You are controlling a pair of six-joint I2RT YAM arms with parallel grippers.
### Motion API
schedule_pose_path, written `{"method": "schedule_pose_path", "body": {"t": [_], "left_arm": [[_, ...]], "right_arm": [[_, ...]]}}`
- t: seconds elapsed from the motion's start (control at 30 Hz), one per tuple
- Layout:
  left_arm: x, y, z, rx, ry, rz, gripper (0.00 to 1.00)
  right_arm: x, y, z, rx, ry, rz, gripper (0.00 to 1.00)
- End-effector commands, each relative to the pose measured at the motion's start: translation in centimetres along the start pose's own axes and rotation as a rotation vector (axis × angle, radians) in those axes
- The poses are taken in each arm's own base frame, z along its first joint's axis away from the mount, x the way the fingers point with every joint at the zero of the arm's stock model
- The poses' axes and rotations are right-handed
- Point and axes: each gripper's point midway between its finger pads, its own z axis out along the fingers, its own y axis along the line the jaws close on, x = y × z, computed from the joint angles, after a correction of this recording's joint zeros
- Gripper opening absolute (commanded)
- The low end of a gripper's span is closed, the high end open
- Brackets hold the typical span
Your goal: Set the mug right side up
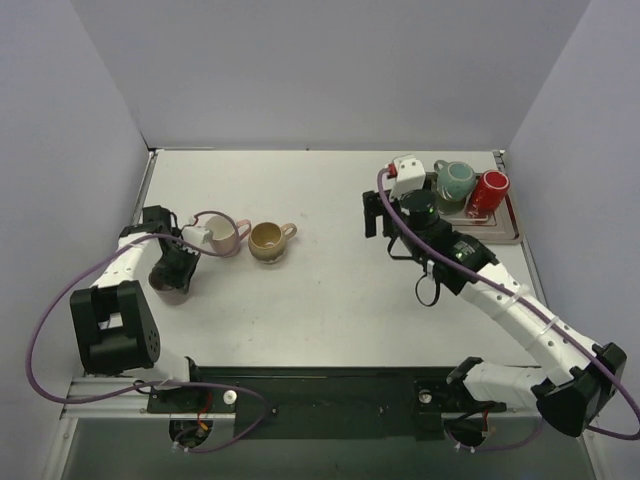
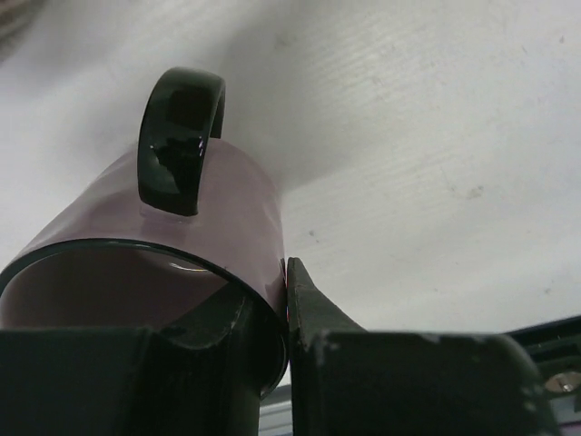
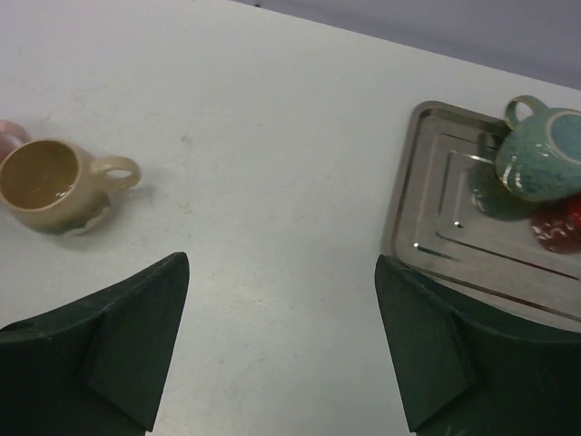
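Left gripper: clamped on the mug wall.
Right gripper: spread wide, empty.
Done: you've got the mug gripped.
Left: stand it upright, then let go.

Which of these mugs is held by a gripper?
The glossy mauve mug with the black handle, its wall pinched by the left gripper; the pink mug, tan mug, teal mug and red mug sit free.

Left arm and right arm: white shells, black joint housings. Purple cable loops along each. Right gripper fingers matte black.
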Motion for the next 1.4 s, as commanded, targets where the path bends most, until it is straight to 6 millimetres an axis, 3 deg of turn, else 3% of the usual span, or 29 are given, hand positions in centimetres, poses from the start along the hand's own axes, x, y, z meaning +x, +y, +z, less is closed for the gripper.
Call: {"method": "schedule_pose_path", "body": {"t": [0.0,0.03,0.07,0.13,0.17,0.2,0.23,0.27,0.3,0.33,0.37,0.4,0.43,0.47,0.5,0.63,0.73,0.83,1.17,1.3,1.37], "left_arm": [[-2.7,2.6,0.7,-0.045,-0.083,0.026,0.19],[-2.6,2.4,1.0,-0.027,-0.071,0.024,0.33],[-2.4,2.2,1.1,-0.010,-0.061,0.025,0.36],[-2.5,2.0,0.5,0.011,-0.066,0.032,0.47],[-2.7,1.9,0.0,0.019,-0.084,0.034,0.55],[-2.9,1.8,-1.0,0.026,-0.091,0.035,0.60],[-3.1,1.7,-1.7,0.035,-0.110,0.040,0.71],[-3.4,1.6,-3.1,0.034,-0.123,0.046,0.74],[-3.7,1.4,-3.9,0.042,-0.139,0.052,0.80],[-4.1,1.3,-5.6,0.030,-0.165,0.060,0.80],[-4.5,1.1,-6.3,0.040,-0.184,0.064,0.81],[-4.8,1.1,-7.7,0.030,-0.203,0.065,0.82],[-5.1,1.0,-8.4,0.027,-0.215,0.062,0.83],[-5.5,1.1,-9.5,0.018,-0.234,0.058,0.84],[-5.9,0.9,-10.1,0.022,-0.252,0.054,0.84],[-7.5,0.5,-12.4,0.037,-0.319,0.014,0.84],[-8.7,0.1,-13.7,0.061,-0.367,0.008,0.84],[-9.2,0.2,-13.8,0.070,-0.371,-0.004,0.85],[-9.9,0.1,-14.1,0.065,-0.382,0.010,0.85],[-9.7,-0.2,-14.1,0.065,-0.383,0.019,0.85],[-9.9,-0.1,-14.1,0.064,-0.388,0.022,0.85]], "right_arm": [[-1.4,-5.5,0.8,0.114,0.073,0.057,0.78],[-1.7,-7.6,1.7,0.167,0.089,0.076,0.79],[-1.4,-8.9,2.0,0.194,0.120,0.087,0.79],[-1.4,-14.0,3.2,0.292,0.163,0.135,0.79],[-1.4,-14.5,4.9,0.278,0.191,0.141,0.79],[-0.8,-17.0,5.2,0.322,0.222,0.145,0.79],[-0.4,-18.4,7.0,0.341,0.270,0.141,0.79],[0.8,-20.8,9.0,0.376,0.330,0.128,0.79],[0.7,-21.9,9.4,0.394,0.358,0.116,0.79],[3.2,-24.2,11.5,0.430,0.436,0.118,0.79],[2.2,-25.7,11.9,0.448,0.439,0.106,0.78],[5.0,-27.6,13.9,0.463,0.513,0.110,0.78],[3.5,-28.4,14.6,0.460,0.490,0.112,0.78],[6.6,-30.2,16.1,0.462,0.556,0.132,0.77],[5.7,-30.8,17.2,0.448,0.526,0.141,0.77],[6.8,-33.9,20.1,0.487,0.512,0.117,0.77],[7.0,-34.2,21.5,0.452,0.485,0.079,0.77],[7.5,-33.5,22.7,0.401,0.471,0.073,0.77],[11.7,-35.4,23.5,0.474,0.578,0.032,0.76],[13.3,-32.6,23.0,0.362,0.646,0.043,0.68],[13.2,-31.5,22.2,0.341,0.660,0.038,0.66]]}}
